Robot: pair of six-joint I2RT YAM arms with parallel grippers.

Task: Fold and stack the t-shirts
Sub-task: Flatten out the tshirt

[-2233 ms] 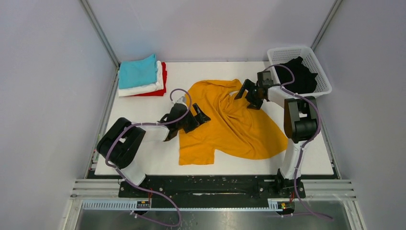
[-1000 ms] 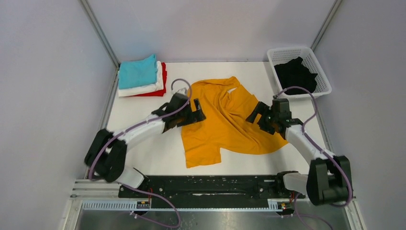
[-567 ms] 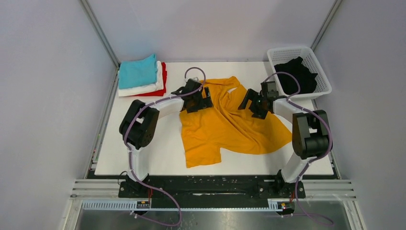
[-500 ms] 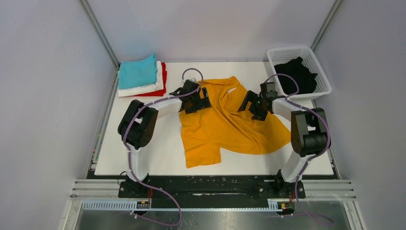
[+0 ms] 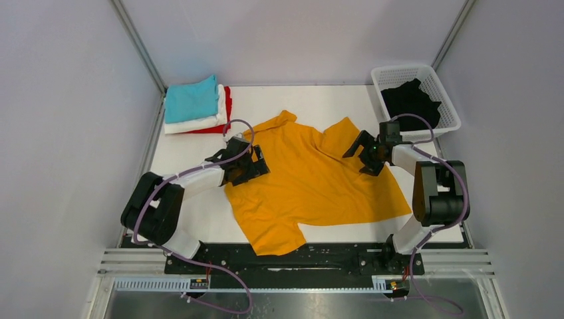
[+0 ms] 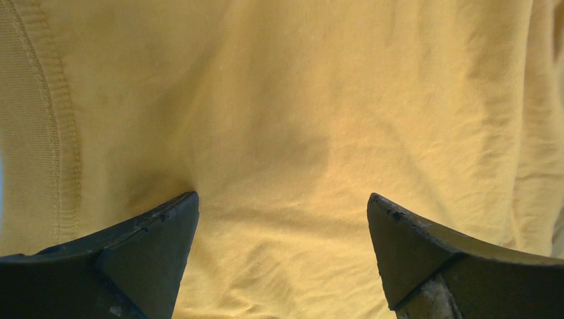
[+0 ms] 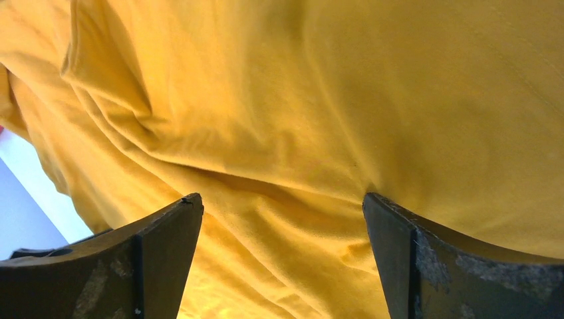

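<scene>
While wrist views show just orange shirt [image 6: 299, 100] beneath the wide-apart left gripper [image 6: 282, 199] and right gripper [image 7: 282, 199], overhead adds a folded stack [image 5: 196, 106] upper left.

Mustard-orange cloth t-shirt [image 5: 312, 189] lies spread across ctr of flat white bench [image 5: 193, 222]. Its near-L part reaches over bench's near edge.

Far-L corner: stack of 3 shirts. Teal cloth t-shirt [image 5: 191, 100] on top, white cloth t-shirt [image 5: 199, 123] under it, red cloth t-shirt [image 5: 228, 106] at bottom.

Far-R corner: white plastic lattice basket [image 5: 447, 100] w/ black cloth t-shirt [image 5: 409, 103] inside.

Stack & basket well apart; spread shirt sits btwn them, nearer the arms.

L arm's fingers [image 6: 126, 266] are over spread shirt's L edge, on the near side of stack. R arm's fingers [image 7: 146, 266] are over its far-R part, just beside basket's near-L corner. In both wrist views, cloth lies under & btwn fingers.
</scene>
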